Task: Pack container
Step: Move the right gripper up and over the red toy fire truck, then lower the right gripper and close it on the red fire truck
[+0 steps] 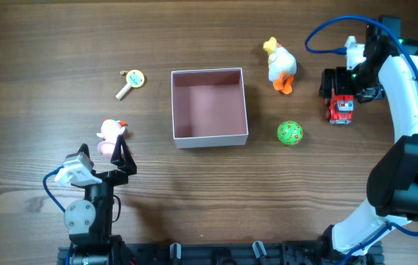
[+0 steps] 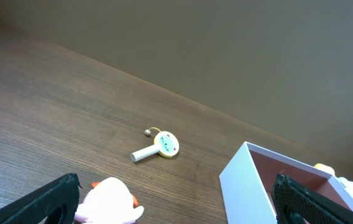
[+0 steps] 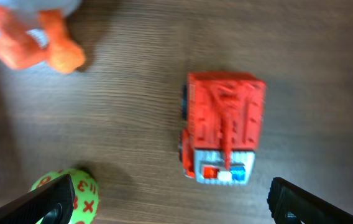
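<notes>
The container (image 1: 210, 138) is a square shallow box with white walls and a dusty-pink inside, at the table's middle; its white wall shows in the left wrist view (image 2: 246, 185). My left gripper (image 1: 104, 156) is open and empty, just in front of a small pink duck toy (image 1: 110, 134), which sits by the left finger (image 2: 108, 202). My right gripper (image 1: 339, 88) is open and empty, hovering above a red toy fire truck (image 1: 341, 109). In the right wrist view the truck (image 3: 223, 127) lies between and beyond the spread fingers (image 3: 170, 205).
A white duck with orange feet (image 1: 280, 65) lies right of the container, its feet in the right wrist view (image 3: 36, 46). A green ball (image 1: 290, 132) with red marks (image 3: 71, 194) lies below it. A small round rattle on a stick (image 1: 130, 81) lies at the left (image 2: 158, 146).
</notes>
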`<state>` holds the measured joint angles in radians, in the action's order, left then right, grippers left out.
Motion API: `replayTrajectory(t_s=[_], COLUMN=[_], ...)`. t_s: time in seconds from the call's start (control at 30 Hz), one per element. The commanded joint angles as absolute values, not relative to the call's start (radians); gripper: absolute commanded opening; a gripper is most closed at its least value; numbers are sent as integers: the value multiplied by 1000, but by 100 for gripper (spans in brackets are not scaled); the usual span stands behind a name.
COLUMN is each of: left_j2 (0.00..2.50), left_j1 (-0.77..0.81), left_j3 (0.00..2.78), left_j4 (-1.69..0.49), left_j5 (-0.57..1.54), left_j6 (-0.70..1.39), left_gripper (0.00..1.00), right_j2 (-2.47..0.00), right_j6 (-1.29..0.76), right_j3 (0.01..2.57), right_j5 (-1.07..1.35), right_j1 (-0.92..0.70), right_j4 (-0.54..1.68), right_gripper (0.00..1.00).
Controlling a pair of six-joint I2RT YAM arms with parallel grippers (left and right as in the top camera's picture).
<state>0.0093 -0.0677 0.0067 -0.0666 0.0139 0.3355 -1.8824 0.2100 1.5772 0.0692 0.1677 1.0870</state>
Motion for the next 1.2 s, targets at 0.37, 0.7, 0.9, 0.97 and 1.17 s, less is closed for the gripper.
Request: replayTrajectory(t_s=[0.37,0.7,0.9,0.97,1.17], left_j2=[7,7,7,7,7], left_j1=[-74,-74,-74,-74,-74], left_j3=[6,6,6,6,6], left_j4=[-75,-75,-75,-75,-75], left_j5=[26,26,26,26,26], left_j6=[344,344,344,344,344], left_gripper=[100,100,100,100,100], right_j2=[-2006,-2006,-2006,-2006,-2007], right_j6=[310,313,369,367,364], right_j3=[1591,1591,1562,1556,1552], right_j5=[33,1,27,26,27], right_j1=[201,204,207,210,211], right_j4=[1066,1044,1015,1009,986], right_gripper=[100,100,100,100,100])
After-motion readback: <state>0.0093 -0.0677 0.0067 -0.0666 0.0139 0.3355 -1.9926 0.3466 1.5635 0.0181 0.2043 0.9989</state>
